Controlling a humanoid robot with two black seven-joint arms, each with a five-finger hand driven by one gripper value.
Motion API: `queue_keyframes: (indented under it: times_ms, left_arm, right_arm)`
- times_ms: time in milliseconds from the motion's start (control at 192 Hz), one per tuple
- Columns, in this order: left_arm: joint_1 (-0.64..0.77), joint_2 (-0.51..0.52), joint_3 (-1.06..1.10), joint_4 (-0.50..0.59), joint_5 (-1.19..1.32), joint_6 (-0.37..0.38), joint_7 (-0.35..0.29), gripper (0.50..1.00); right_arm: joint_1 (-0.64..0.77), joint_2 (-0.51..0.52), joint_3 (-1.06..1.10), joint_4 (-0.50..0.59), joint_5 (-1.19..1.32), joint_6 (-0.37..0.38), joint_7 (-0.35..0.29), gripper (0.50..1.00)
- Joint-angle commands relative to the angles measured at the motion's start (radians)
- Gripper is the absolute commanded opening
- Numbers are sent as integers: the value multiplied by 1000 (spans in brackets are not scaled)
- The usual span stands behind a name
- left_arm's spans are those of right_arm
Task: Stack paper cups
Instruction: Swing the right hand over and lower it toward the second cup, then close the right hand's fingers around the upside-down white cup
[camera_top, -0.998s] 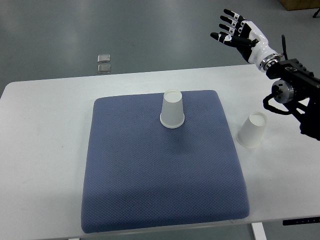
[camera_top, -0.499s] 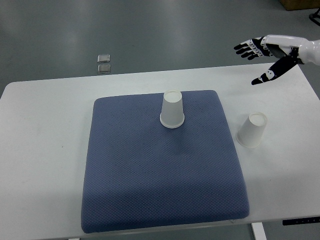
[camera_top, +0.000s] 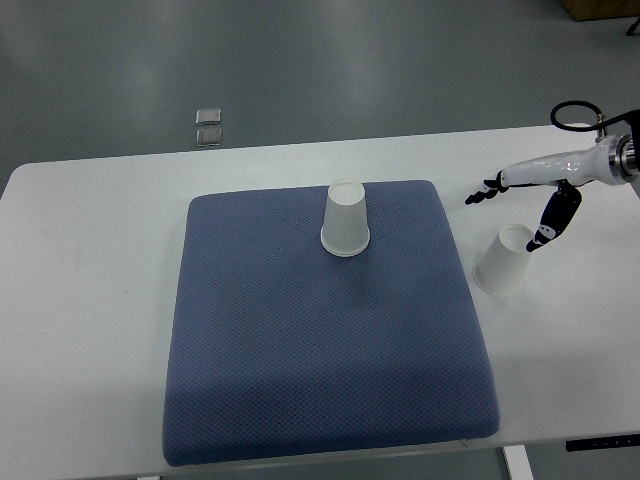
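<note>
While the fingers (camera_top: 478, 195) of the right hand (camera_top: 535, 190) are spread wide and hold nothing, the thumb points down toward the rim side of a white paper cup (camera_top: 503, 260) that sits upside down on the bare tabletop (camera_top: 90, 300), just right of the blue mat (camera_top: 320, 370). Black fingertips reach out to the left above the tabletop, near the mat's far right corner, and the thumb tip hangs just beside the upper right edge of that cup; whether it touches the cup cannot be told from this steep view. Behind the fingers, the white palm and wrist run to the right edge of the picture, where a black cable loops over the forearm (camera_top: 600, 160).

A second white paper cup (camera_top: 345, 218) stands upside down on the mat, near the middle of its far edge, well apart from the first cup and from the hand. Its wide mouth rests flat on the padded, dotted fabric and its narrower base faces up.

Past the far edge of the white tabletop lies grey floor, and on it, toward the left, sit two small square metal plates (camera_top: 208, 127), one just behind the other.
</note>
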Motion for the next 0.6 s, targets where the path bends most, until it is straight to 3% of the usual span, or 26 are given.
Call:
queue_keyframes:
  times_ms: [0, 327, 592]
  left_arm:
    - [0, 0, 0, -1, 0, 0, -1, 1000]
    - [0, 0, 0, -1, 0, 0, 0, 1000]
    - [0, 0, 0, -1, 0, 0, 0, 1000]
  right_arm:
    - [-4, 10, -51, -1, -32, -38, -2, 911]
    - [-45, 17, -95, -40, -107, -181, -5, 909]
    - [-65, 96, -113, -70, -139, -232, -6, 909]
